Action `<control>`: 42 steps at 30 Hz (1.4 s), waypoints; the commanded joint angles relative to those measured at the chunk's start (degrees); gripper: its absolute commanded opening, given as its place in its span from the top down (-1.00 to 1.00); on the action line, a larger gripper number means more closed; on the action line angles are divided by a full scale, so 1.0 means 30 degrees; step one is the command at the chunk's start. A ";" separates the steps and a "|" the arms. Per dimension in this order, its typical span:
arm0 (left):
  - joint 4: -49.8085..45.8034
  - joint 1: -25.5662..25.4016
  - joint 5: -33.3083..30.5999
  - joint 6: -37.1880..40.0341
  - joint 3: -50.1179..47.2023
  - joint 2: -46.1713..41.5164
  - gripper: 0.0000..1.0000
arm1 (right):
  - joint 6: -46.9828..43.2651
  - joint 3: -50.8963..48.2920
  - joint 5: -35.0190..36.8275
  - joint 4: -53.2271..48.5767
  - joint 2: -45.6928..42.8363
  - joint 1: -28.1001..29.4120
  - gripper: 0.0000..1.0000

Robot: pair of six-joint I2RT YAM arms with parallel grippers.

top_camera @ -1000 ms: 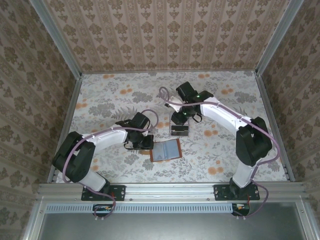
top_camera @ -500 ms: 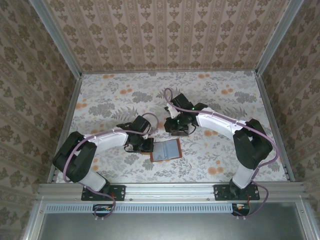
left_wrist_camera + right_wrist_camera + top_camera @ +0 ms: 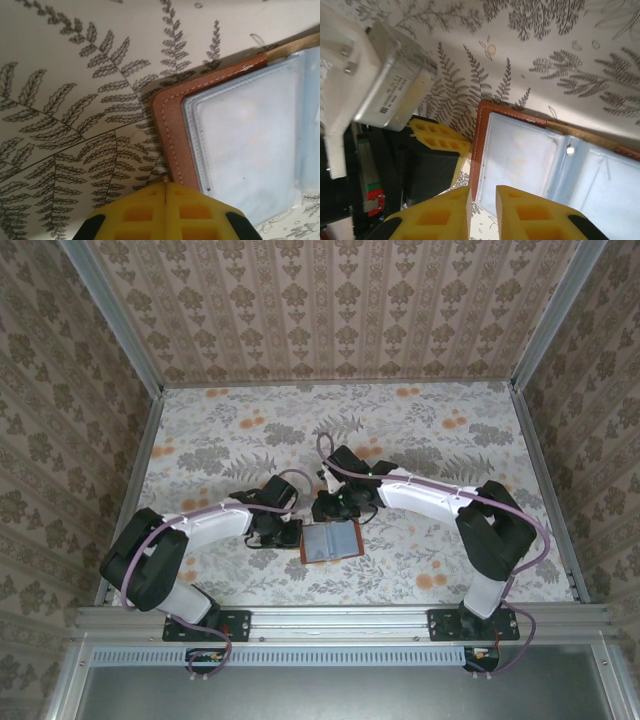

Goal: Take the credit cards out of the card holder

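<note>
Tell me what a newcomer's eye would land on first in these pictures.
The brown leather card holder lies spread open, pale lining up, on the floral table near its front middle. Both arms crowd in on it. The left gripper, shut, sits at its left edge, and the right gripper, slightly parted, hovers over the holder's edge close by.

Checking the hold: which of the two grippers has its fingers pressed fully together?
The left gripper: its yellow fingers meet with no gap, at the brown edge of the card holder. On the right gripper a narrow gap shows.
</note>
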 commanded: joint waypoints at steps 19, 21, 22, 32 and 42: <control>0.0251 -0.0021 0.0133 -0.0091 -0.1144 -0.0585 0.94 | 0.2050 0.1120 -0.0285 0.0674 0.3352 0.2155 0.58; 0.0254 -0.0007 0.0134 -0.0071 -0.1120 -0.0597 0.95 | 0.2053 0.1058 -0.0064 0.0627 0.3513 0.2184 0.57; 0.0247 0.0012 0.0134 -0.0061 -0.1131 -0.0614 0.95 | 0.2054 0.1001 0.0084 0.0569 0.3598 0.2185 0.55; 0.0254 0.0054 0.0222 0.0081 -0.1206 -0.0673 0.95 | 0.1733 0.0704 0.1995 -0.0925 0.3587 0.2230 0.32; 0.0241 0.0215 0.0281 0.0258 -0.1206 -0.0695 0.95 | 0.1117 0.1039 0.4193 -0.3248 0.3092 0.2489 0.05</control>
